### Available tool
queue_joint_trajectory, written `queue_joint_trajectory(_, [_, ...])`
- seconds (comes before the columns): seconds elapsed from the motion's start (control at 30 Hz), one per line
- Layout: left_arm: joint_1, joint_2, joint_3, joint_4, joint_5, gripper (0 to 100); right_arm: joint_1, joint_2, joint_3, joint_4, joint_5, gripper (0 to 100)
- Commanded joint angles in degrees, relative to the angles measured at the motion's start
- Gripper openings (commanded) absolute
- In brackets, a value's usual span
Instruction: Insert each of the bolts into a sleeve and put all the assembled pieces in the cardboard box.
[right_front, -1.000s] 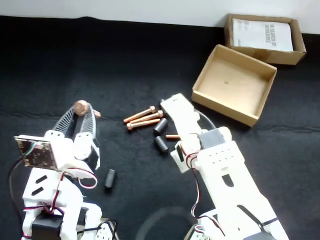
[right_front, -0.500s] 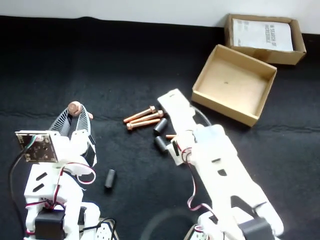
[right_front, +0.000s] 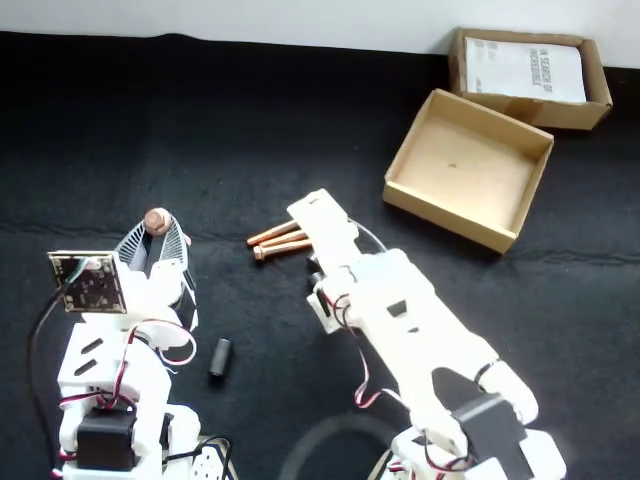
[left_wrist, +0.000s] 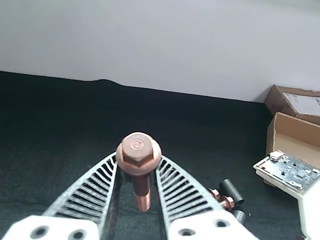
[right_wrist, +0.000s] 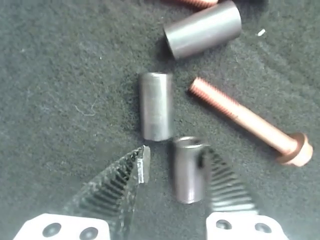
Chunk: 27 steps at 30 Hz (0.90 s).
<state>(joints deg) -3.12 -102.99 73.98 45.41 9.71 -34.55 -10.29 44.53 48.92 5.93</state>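
Copper bolts (right_front: 278, 241), dark sleeves (right_wrist: 156, 106) near cardboard box (right_front: 445, 222)

My high camera looks down over the table (right_front: 250, 120) from the arms' side, taking in both arms and the cardboard box (right_front: 465, 170) at far right. The left wrist camera sits raised, facing the back wall past the held bolt (left_wrist: 136, 150), and shares the box and loose bolts (right_front: 280, 240) with it. The right wrist camera points almost straight down, very close on the sleeves (right_wrist: 156, 106) beside those bolts.
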Motion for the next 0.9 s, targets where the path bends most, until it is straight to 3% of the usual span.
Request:
queue_joint_trajectory(0.0, [-0.75,-0.75,0.31,-1.23,-0.35,1,-0.48,1.10,-3.47,-0.48,-0.70,11.2])
queue_joint_trajectory(0.53, [-0.66,-0.75,2.15,-1.32,-0.35,1,2.59,1.19,-4.09,5.93,-0.97,11.2])
queue_joint_trajectory(0.87, [-0.66,-0.66,2.95,-1.32,-0.35,1,2.42,1.71,0.13,-0.13,-0.62,11.2])
